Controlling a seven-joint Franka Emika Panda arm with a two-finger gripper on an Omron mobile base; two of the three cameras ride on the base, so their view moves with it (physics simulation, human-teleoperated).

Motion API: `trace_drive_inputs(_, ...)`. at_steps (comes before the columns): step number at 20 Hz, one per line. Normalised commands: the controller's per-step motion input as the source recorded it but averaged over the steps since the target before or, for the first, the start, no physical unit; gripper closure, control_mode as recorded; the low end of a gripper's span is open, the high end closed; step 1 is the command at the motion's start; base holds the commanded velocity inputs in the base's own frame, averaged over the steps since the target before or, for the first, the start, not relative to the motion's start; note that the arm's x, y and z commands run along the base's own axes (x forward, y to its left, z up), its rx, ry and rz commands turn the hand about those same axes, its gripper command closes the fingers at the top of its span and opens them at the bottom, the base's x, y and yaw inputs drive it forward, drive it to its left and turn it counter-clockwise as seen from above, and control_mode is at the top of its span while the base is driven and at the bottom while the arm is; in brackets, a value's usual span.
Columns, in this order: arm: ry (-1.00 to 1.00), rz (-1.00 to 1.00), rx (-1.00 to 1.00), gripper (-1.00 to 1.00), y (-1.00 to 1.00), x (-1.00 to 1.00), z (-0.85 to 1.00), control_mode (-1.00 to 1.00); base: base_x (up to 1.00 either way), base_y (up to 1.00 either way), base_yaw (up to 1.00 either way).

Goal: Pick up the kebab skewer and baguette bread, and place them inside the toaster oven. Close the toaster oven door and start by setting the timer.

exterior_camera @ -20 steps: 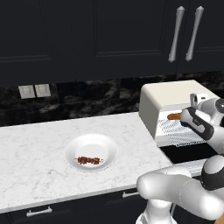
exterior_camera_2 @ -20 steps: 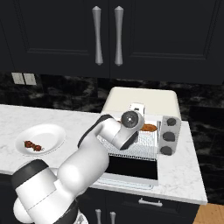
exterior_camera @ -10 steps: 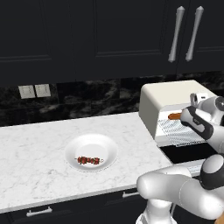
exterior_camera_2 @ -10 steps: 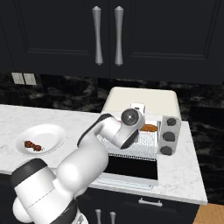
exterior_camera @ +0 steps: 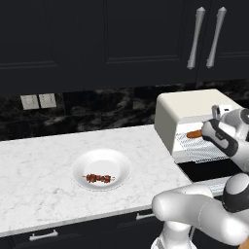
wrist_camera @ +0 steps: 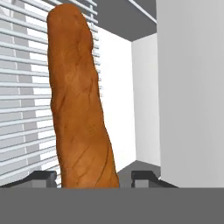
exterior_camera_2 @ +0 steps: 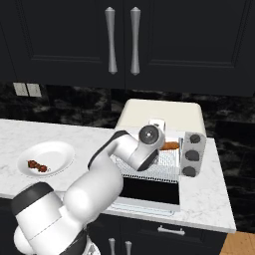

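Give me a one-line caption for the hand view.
Baguette bread lying on the toaster oven wire rack, between the parted fingers.

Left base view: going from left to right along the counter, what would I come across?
Wall switches → white plate with the kebab skewer on it → toaster oven → baguette bread on its rack.

Orange-brown baguette bread; cream-white toaster oven (marbled white counter).
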Motion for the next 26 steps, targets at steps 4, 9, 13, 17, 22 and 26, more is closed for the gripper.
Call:
trace_drive_inputs(4,0.03,0.03,0.04,-1.0,-0.02,0.0,-0.11,-1.0,0.0,0.0,0.0)
trace_drive_inputs(9,0.04,0.0,0.03,-1.0,0.0,0.0,-0.01,-1.0,0.0,0.0,0.0)
trace_drive_inputs(13,0.06,-0.01,0.0,-1.0,-0.01,-0.29,0.13,-1.0,0.0,0.0,0.0)
trace_drive_inputs(17,0.04,-0.06,0.02,-1.0,0.0,-0.94,0.05,-1.0,0.0,0.0,0.0)
trace_drive_inputs(22,0.05,-0.09,0.11,-1.0,0.18,-0.81,0.2,-1.0,0.0,0.0,0.0)
trace_drive_inputs(26,0.02,-0.09,0.04,-1.0,0.67,-0.36,0.47,-1.0,0.0,0.0,0.0)
